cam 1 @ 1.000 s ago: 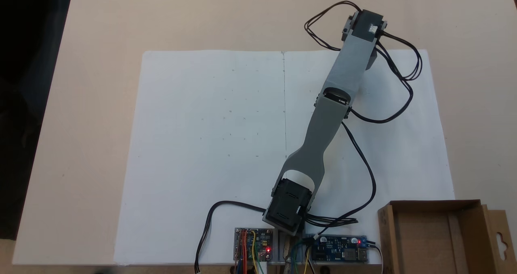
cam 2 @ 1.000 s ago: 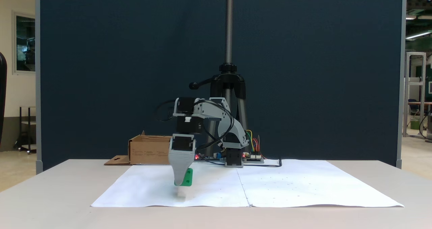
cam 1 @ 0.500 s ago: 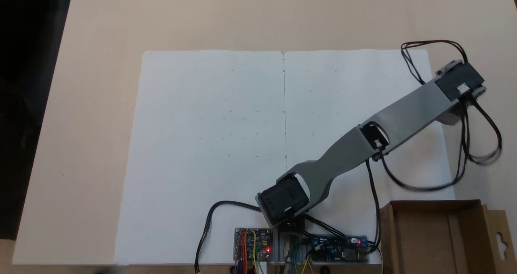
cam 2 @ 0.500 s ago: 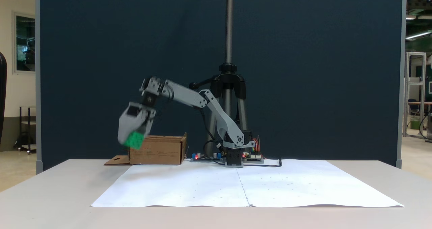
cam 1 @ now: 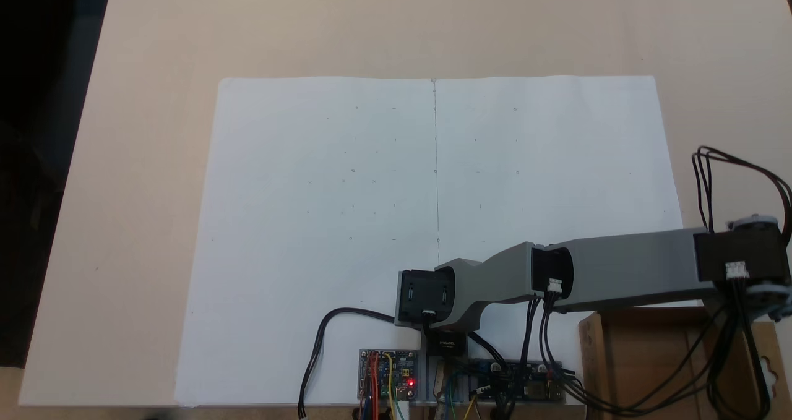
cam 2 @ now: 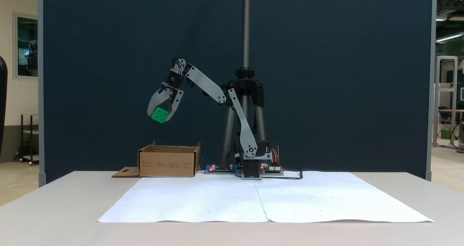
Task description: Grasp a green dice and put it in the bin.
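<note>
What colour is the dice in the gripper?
Bright green; the dice shows best in the side-on fixed view, held in the gripper above the bin.

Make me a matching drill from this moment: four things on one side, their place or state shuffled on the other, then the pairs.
Things:
1. green dice
2. bin
3. white paper
4. hand

States:
A. spread flat on the table
B. raised, shut on a cube
C. held in the air above the box
D. standing on the table, open on top

Pairs: 1-C, 2-D, 3-A, 4-B
</note>
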You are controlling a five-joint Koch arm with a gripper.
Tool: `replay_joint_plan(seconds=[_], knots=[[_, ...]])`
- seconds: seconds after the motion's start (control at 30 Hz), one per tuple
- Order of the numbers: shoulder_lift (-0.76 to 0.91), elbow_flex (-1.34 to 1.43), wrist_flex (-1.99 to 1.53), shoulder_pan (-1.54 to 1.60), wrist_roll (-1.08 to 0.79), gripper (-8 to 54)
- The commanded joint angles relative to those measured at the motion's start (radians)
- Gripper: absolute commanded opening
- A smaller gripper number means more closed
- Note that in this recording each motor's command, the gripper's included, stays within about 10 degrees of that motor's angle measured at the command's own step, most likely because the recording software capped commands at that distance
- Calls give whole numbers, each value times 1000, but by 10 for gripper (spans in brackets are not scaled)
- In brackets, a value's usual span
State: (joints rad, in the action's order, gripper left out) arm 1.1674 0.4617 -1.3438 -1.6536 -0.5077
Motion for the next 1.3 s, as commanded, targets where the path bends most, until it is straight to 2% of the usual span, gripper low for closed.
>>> replay_joint_plan(seconds=[0.0,0.6,1.13,1.17,1.2,1.23,1.27], knots=[[14,-32,-132,-54,52,118],[-202,-31,-198,-158,37,119],[-215,-21,-201,-161,15,118],[-215,-21,-201,-163,15,138],[-215,-14,-201,-164,15,246],[-215,8,-201,-167,15,322],[-216,17,-201,-169,15,341]])
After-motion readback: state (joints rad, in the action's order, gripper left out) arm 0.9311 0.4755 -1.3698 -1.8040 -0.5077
